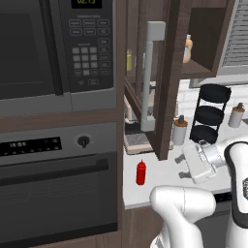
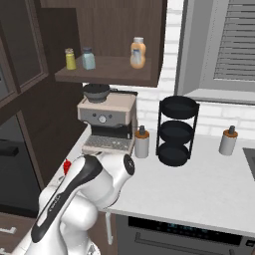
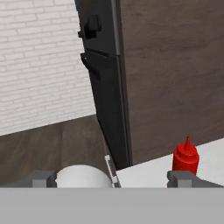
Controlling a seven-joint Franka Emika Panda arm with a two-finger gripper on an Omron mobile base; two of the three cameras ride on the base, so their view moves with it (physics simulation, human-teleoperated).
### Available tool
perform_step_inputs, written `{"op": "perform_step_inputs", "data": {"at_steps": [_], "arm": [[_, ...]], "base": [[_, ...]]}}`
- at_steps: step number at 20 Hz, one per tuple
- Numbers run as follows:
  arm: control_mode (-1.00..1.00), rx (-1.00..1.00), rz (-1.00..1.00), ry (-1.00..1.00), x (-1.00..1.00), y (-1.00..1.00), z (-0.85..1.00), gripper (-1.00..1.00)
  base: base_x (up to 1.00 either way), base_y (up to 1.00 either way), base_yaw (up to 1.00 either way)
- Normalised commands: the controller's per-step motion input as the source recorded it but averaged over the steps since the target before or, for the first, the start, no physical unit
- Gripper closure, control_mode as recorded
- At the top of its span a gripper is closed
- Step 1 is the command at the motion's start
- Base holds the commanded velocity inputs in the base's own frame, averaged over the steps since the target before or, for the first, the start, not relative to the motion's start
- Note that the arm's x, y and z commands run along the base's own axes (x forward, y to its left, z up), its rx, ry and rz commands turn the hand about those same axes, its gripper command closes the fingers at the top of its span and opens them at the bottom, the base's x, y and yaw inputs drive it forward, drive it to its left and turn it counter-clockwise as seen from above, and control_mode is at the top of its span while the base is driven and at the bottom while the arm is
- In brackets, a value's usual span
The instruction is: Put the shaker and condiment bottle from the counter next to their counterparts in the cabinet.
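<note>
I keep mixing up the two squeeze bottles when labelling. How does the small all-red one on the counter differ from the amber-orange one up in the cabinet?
The small all-red squeeze bottle is red all over, narrow nozzle included; the amber-orange bottle with a pale cap is two-toned.
The red one stands on the plain white countertop; the amber one stands on the dark brown wall cabinet's shelf.
Both stand upright, untouched.

Glossy red plastic condiment bottle (image 1: 141, 173), matt white counter (image 1: 160, 181)

Rocking a chunky glossy white arm (image 1: 184, 206) with dark bands at the joints, sporting a boxy pale hand (image 1: 198, 162) and small dark fingertips (image 3: 183, 177).
</note>
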Motion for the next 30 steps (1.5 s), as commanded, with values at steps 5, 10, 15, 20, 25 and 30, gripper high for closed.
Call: {"op": "perform_step_inputs", "data": {"at_steps": [5,10,15,20,25,30], "arm": [[-1.0,0.0,0.01,0.0,0.0,0.06,-0.3,-1.0],[-1.0,0.0,0.0,0.0,0.03,0.17,-0.29,-1.0],[-1.0,0.0,0.0,0.0,0.14,0.15,-0.32,-1.0],[-1.0,0.0,0.0,0.0,0.17,0.01,-0.16,-1.0],[-1.0,0.0,0.0,0.0,0.17,0.08,-0.12,-1.0],[-1.0,0.0,0.01,0.0,0.38,0.23,-0.07,-1.0]], "base": [[0.0,0.0,0.0],[0.0,0.0,0.0],[0.0,0.0,0.0],[0.0,0.0,0.0],[0.0,0.0,0.0],[0.0,0.0,0.0]]}}
